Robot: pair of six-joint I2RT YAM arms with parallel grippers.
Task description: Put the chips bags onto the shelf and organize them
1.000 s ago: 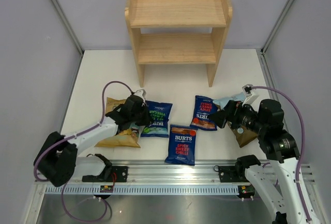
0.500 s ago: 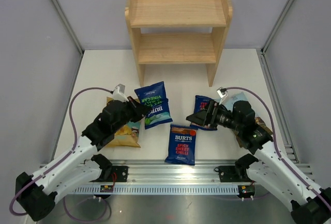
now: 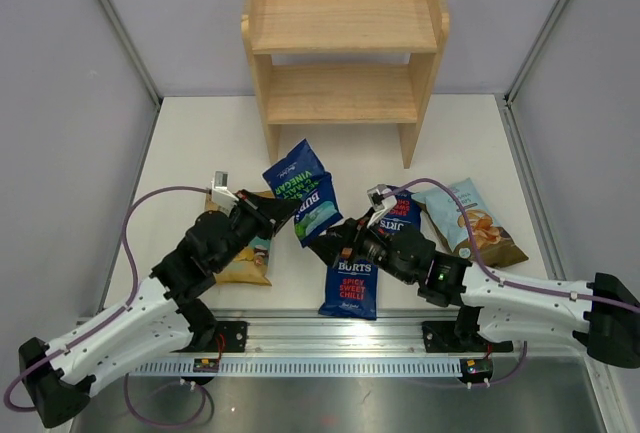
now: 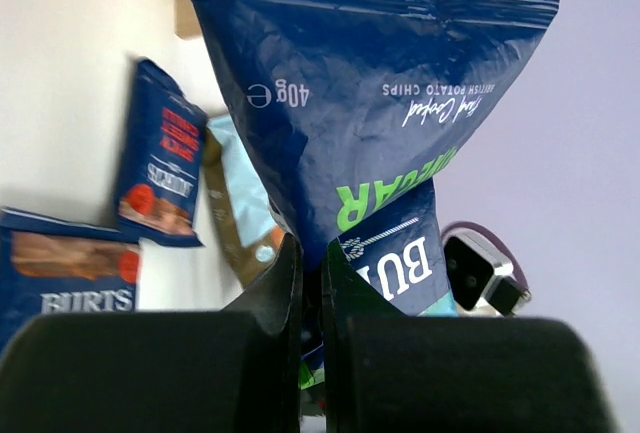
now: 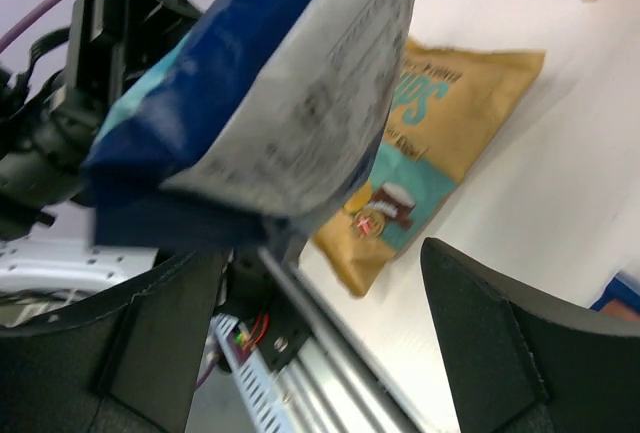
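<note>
While the left gripper is pinching the green-lettered Burts bag by one side, its jaws are pressing tight together on the foil, with only a sliver showing between them in the wrist view. The bag is hanging tilted above the table, between the two arms and well short of the shelf, whose two tiers are standing bare at the far side.

The right gripper is reaching in from the other side with its jaws spread wide. Its own camera is showing the lifted bag's grey back just above the fingers; I cannot tell whether they are touching it.

The other bags are all lying flat on the table. The tan CHIPS bag is sitting partly under the left arm. One red-lettered Burts bag is lying near the front rail, and a second red-lettered bag is resting beyond the right arm, just beside the light-blue-and-brown bag.
</note>
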